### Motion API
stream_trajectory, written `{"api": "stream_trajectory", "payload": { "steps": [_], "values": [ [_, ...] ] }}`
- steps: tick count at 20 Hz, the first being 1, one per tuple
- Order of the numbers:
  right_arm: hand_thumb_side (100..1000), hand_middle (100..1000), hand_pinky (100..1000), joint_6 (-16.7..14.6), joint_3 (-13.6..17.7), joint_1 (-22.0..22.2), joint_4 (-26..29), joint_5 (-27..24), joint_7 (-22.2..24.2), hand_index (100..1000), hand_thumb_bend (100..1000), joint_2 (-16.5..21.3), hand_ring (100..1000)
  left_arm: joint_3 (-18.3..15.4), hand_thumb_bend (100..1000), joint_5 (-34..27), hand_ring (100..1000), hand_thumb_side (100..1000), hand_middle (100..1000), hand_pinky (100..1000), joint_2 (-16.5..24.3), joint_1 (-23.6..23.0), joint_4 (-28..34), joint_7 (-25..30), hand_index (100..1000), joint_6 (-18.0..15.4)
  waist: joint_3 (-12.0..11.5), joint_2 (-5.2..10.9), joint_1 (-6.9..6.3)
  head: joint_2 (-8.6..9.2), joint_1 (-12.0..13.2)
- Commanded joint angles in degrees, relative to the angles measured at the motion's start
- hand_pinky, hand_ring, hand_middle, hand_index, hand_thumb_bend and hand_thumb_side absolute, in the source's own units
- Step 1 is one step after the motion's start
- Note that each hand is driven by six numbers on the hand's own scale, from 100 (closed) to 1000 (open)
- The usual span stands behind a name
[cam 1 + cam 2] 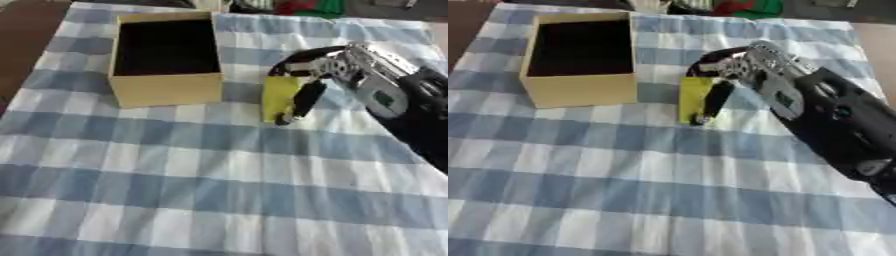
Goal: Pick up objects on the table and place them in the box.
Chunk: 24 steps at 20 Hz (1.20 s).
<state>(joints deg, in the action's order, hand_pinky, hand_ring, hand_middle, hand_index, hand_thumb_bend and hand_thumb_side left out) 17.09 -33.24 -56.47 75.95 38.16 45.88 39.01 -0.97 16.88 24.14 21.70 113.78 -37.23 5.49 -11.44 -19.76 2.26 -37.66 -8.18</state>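
The box (166, 89) stands on the worktop (201, 190), at its far left part. Right of the box, near it but apart, a flat object (278, 97) stands upright, with the right hand (325, 67) at it from the right.

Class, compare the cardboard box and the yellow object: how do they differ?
The box is tan and open-topped with a dark inside; the yellow object is bright yellow, flat and much smaller. The box stands free; the yellow object has the open right hand at it. Both are over the checked cloth.

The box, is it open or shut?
Open. The box has no lid on top, and its dark inside shows; nothing can be made out in it.
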Motion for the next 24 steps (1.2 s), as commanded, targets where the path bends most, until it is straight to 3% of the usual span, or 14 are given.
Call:
{"api": "stream_trajectory", "payload": {
  "steps": [1, 3, 7, 8, 13, 17, 19, 20, 24],
  "values": [
    [276, 847, 964, 0.12, 0.51, -1.18, -0.13, 0.35, 0.15, 992, 406, 0.65, 1000, -0.16, 100, -0.27, 698, 261, 519, 945, 0.67, 0.69, 0.81, 0.1, 728, -0.02, -0.1, 0.91, -0.1, 0.43, -0.03],
    [279, 833, 959, 0.41, 0.56, -1.34, -0.11, 0.21, -0.1, 971, 340, 0.56, 1000, -0.16, 100, -0.29, 698, 261, 519, 945, 0.67, 0.7, 0.81, 0.09, 728, -0.01, -0.14, 0.89, -0.05, 0.43, 0.02],
    [279, 833, 959, 0.84, 0.5, -1.44, 0.01, -0.05, -0.35, 971, 340, 0.52, 1000, -0.15, 100, -0.28, 698, 261, 519, 945, 0.68, 0.73, 0.81, 0.11, 728, -0.02, -0.17, 0.89, -0.01, 0.42, 0.04],
    [293, 815, 954, 0.89, 0.51, -1.45, 0.05, -0.09, -0.37, 955, 241, 0.52, 1000, -0.15, 100, -0.28, 698, 261, 519, 945, 0.69, 0.73, 0.81, 0.11, 728, -0.02, -0.16, 0.91, -0.01, 0.42, 0.05],
    [314, 813, 953, 1.54, 0.89, -1.77, 1.36, -1.41, 0.04, 952, 222, 0.8, 1000, -0.15, 100, -0.14, 699, 261, 520, 945, 0.73, 0.79, 0.81, 0.2, 727, 0.02, 0.05, 1.22, 0.05, 0.41, 0.23],
    [355, 869, 969, 1.11, 0.96, -1.96, 1.96, -1.57, 1.04, 1000, 320, 1.06, 1000, -0.15, 100, -0.09, 699, 261, 520, 946, 0.73, 0.83, 0.81, 0.18, 727, 0.0, 0.27, 1.49, 0.1, 0.59, 0.31],
    [395, 918, 985, 0.25, 1.16, -2.1, 2.11, -1.63, 1.96, 1000, 483, 1.21, 1000, -0.17, 100, -0.08, 698, 259, 519, 946, 0.75, 0.8, 0.81, 0.13, 725, -0.02, 0.37, 1.67, 0.06, 0.64, 0.39],
    [415, 924, 988, -0.26, 1.3, -2.23, 2.11, -1.53, 2.38, 1000, 517, 1.27, 1000, -0.2, 100, -0.06, 698, 259, 519, 946, 0.75, 0.8, 0.81, 0.07, 725, -0.05, 0.41, 1.79, 0.06, 0.73, 0.41],
    [425, 925, 988, -1.97, 2.01, -2.78, 1.63, -1.01, 3.36, 1000, 536, 1.25, 1000, -0.19, 100, -0.05, 698, 260, 519, 947, 0.67, 0.78, 0.81, -0.02, 725, -0.08, 0.62, 2.01, 0.05, 1.21, 0.43]
  ]
}}
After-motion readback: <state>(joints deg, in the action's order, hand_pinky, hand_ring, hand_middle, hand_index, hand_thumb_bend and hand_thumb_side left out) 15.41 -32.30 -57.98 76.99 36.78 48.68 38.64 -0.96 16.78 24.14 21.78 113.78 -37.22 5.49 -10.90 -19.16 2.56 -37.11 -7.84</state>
